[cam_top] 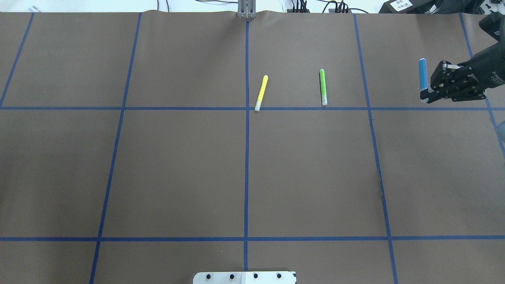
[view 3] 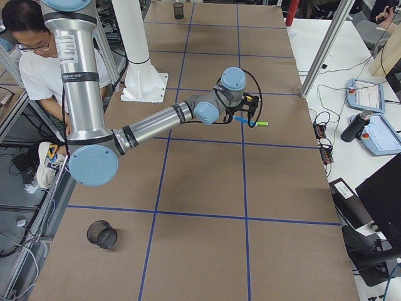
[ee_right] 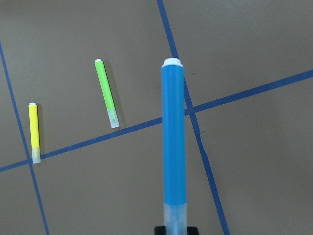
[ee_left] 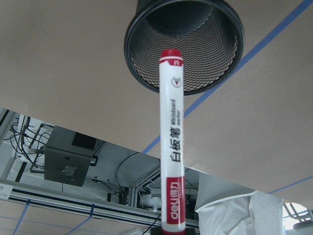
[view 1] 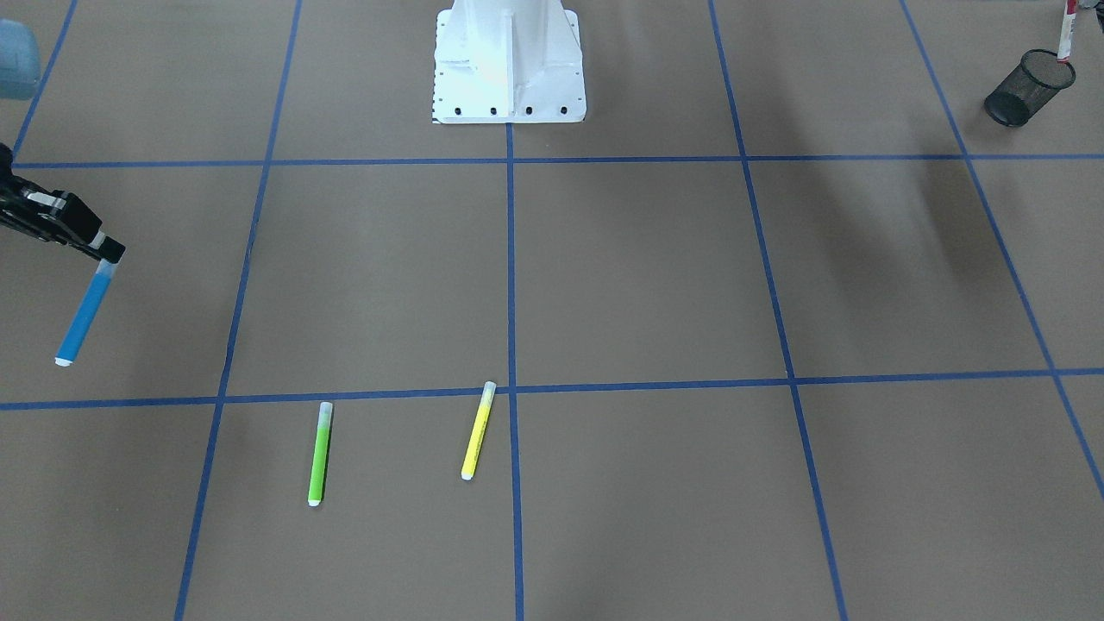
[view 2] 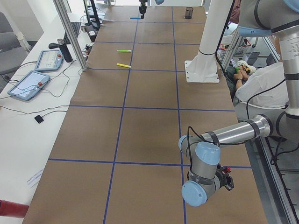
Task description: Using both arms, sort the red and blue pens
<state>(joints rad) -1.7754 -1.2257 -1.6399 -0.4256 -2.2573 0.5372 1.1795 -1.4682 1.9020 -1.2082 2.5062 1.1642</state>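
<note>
Right hand (view 1: 110, 253), at the left edge of the front-facing view, pinches the blue pen (view 1: 84, 315) by its pale cap. The barrel hangs slanted and clear of the bench (view 1: 655, 276), a hold that suits carrying it to the mesh cup (view 3: 95, 235) at the lower left of the right-side view. Beyond the pen, on the left of the right wrist view, the green pen (ee_right: 106, 93) and yellow pen (ee_right: 33, 132) lie flat and apart; neither belongs to this sort. Farthest off, at the upper right of the front-facing view, the red marker (view 1: 1067, 30) stands nearly upright over a second mesh cup (view 1: 1031, 86), lined up for a drop. Left hand (ee_left: 168, 231) barely shows at the bottom of its wrist view, but appears pressed onto the marker's lower end.
</note>
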